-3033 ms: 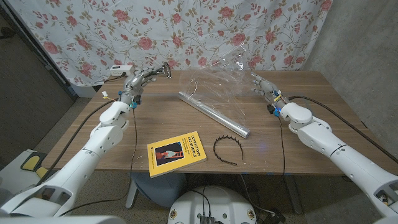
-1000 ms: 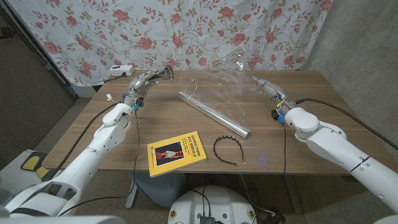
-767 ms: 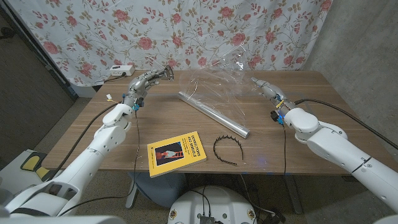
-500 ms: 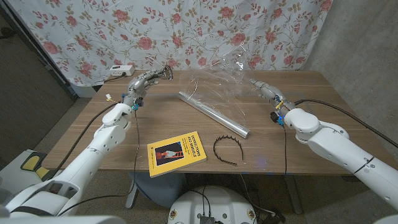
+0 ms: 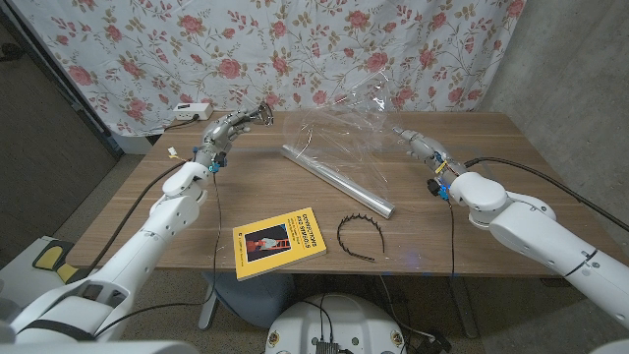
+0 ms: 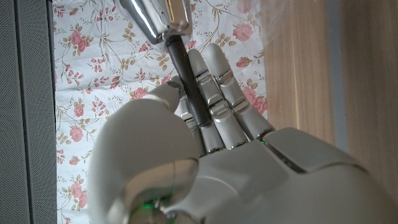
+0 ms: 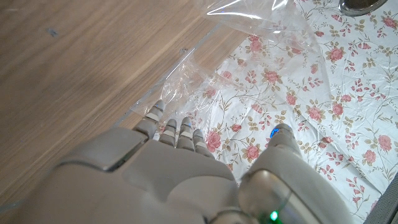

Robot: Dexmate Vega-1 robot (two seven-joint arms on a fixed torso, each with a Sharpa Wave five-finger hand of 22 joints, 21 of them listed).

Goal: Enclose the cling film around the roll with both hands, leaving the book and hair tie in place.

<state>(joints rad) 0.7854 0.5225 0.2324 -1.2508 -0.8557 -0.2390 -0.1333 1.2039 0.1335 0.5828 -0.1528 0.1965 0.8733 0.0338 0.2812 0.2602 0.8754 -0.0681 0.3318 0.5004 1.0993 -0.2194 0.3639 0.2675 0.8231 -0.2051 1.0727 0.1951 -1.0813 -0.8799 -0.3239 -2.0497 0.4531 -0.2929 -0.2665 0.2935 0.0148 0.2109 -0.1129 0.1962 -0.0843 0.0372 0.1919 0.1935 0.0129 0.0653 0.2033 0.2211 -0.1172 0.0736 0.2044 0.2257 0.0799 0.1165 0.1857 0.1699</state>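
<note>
Brown wooden tabletop (image 5: 246, 192), rectangular, wood-grained; seen standing before the backdrop. White fabric curtain printed with pink roses (image 5: 147, 49), hung behind the tabletop's far edge. White power strip (image 5: 190, 111), set at the far left corner of the tabletop. Grey concrete wall (image 5: 565, 49), seen at the right.

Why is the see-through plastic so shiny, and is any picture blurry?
Head view: sharp all over; the cling film shows white glare streaks where light hits its creases, and the roll gleams. Right wrist view: the film has bright streaks too. Left wrist view: the left hand looms large, the wood behind looks soft.
</note>
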